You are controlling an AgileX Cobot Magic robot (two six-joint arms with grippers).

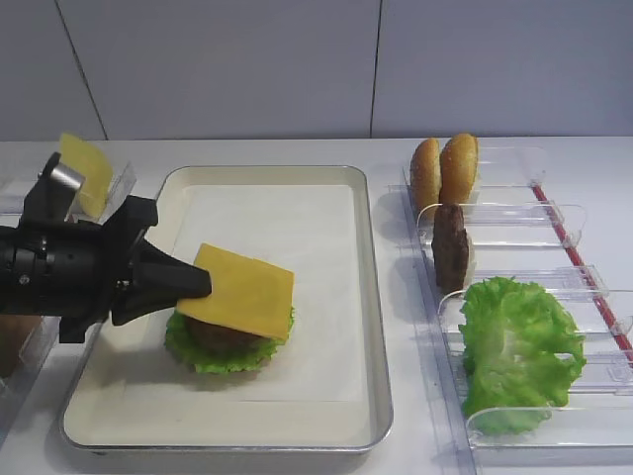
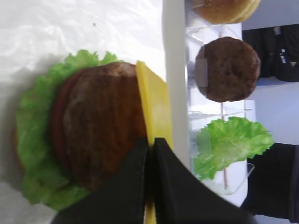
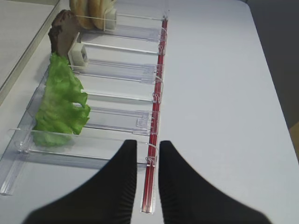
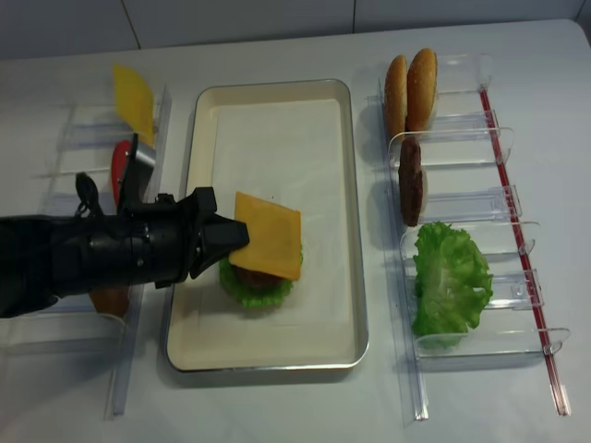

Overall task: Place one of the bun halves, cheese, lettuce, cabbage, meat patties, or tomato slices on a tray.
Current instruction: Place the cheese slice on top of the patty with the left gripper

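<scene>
My left gripper (image 1: pixel 198 285) is shut on the near-left corner of a yellow-orange cheese slice (image 1: pixel 247 287), holding it flat just above a stack on the cream-white tray (image 1: pixel 371 297). In the stack a dark meat patty (image 2: pixel 103 126) lies over a red tomato slice (image 2: pixel 56 126) and frilly lettuce (image 1: pixel 223 358). From the left wrist the cheese (image 2: pixel 156 107) shows edge-on between the closed fingertips. My right gripper (image 3: pixel 147 154) hovers in front of the near end of the right rack, fingers nearly together with nothing between them; it is outside both high views.
Clear racks on the right hold two bun halves (image 1: pixel 445 168), a standing patty (image 1: pixel 451 247) and a lettuce leaf (image 1: pixel 519 346). A red strip (image 3: pixel 159 74) runs along that rack. The left rack holds another cheese slice (image 4: pixel 134 92) and a tomato slice (image 4: pixel 118 166).
</scene>
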